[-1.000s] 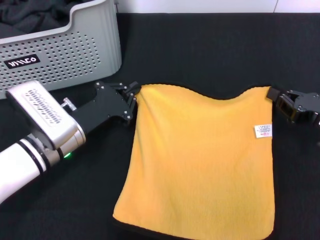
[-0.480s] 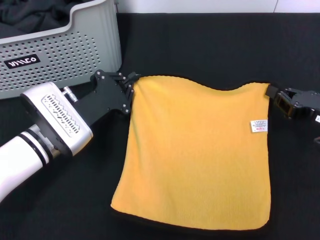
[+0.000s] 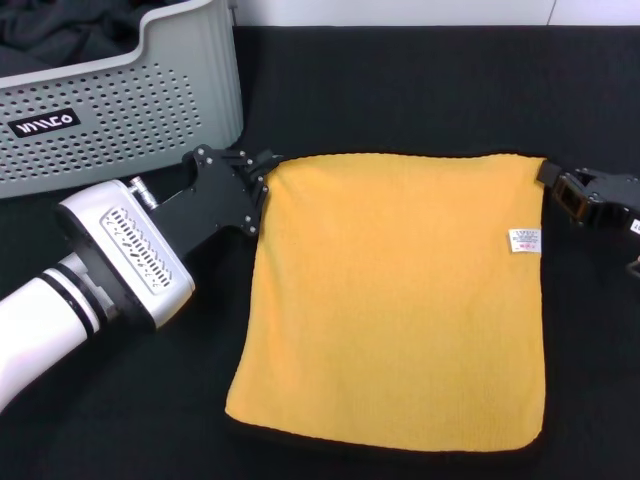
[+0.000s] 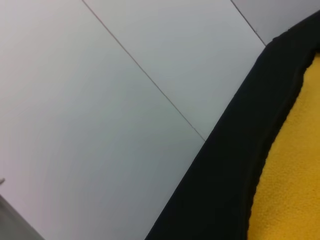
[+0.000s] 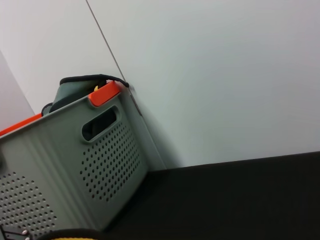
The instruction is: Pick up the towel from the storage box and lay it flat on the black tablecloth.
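The towel (image 3: pixel 395 300) lies yellow side up, spread nearly flat on the black tablecloth (image 3: pixel 420 90), its white tag (image 3: pixel 524 240) near the right edge. My left gripper (image 3: pixel 262 176) is shut on the towel's far left corner, low over the cloth. My right gripper (image 3: pixel 550 182) is shut on the far right corner. The far edge runs straight and taut between them. The storage box (image 3: pixel 150 100) stands at the far left. The left wrist view shows the towel (image 4: pixel 295 190) and its black edging. The right wrist view shows the storage box (image 5: pixel 75 170).
A dark grey cloth (image 3: pixel 60 35) lies inside the storage box. A white wall (image 5: pixel 225 75) rises behind the table's far edge. Orange parts (image 5: pixel 105 93) sit on the box's rim in the right wrist view.
Both grippers moved the towel's far corners away from me and apart. The sagging far edge has pulled straight, and the towel's near edge has come fully into view.
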Robot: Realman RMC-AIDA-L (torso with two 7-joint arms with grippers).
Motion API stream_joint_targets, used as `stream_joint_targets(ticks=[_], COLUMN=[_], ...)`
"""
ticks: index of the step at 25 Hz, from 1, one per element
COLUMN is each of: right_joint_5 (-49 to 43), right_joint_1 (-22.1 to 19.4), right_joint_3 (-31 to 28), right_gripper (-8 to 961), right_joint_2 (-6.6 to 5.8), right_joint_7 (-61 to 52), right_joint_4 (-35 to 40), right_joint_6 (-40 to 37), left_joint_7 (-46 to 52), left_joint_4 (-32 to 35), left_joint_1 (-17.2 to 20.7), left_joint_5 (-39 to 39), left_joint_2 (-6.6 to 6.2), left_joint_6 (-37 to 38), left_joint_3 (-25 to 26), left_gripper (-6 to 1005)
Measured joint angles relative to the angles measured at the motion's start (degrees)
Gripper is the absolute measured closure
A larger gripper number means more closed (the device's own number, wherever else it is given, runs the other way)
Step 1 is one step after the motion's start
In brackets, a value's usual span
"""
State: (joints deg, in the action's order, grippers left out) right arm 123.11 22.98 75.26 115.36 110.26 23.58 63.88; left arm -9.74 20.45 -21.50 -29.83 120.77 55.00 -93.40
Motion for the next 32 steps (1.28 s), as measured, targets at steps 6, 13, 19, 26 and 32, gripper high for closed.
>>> stream_joint_targets(ticks=[6, 13, 19, 26, 32], right_joint_5=[0.5, 2.9, 4.1, 3.9, 1.1], right_joint_1=[0.2, -0.8, -2.3, -4.0, -5.1], right_joint_3=[0.3, 0.0, -1.2, -3.6, -3.5], right_gripper=[891, 865, 715, 323, 166], right_joint_2=[0.04, 0.03, -0.23, -0.64, -2.11], right_joint_7=[0.1, 1.1, 2.4, 8.1, 10.9], right_joint_4=[0.0, 0.2, 0.3, -1.3, 0.5], right_joint_6=[-1.0, -0.5, 4.9, 17.9, 32.5], left_joint_7=[-0.3, 5.5, 5.2, 15.3, 40.1], left_joint_4=[0.0, 0.6, 0.7, 1.3, 1.0], left_joint_1=[-0.3, -0.3, 1.1, 5.0, 6.9], left_joint_5=[0.4, 8.2, 8.3, 7.6, -0.7], left_joint_2=[-0.02, -0.12, -0.12, -0.71, -4.11], left_joint_6=[-0.1, -1.7, -1.1, 7.6, 23.8], left_joint_3=[-0.5, -3.6, -3.9, -5.1, -4.8], left_gripper=[967, 814, 705, 429, 198])
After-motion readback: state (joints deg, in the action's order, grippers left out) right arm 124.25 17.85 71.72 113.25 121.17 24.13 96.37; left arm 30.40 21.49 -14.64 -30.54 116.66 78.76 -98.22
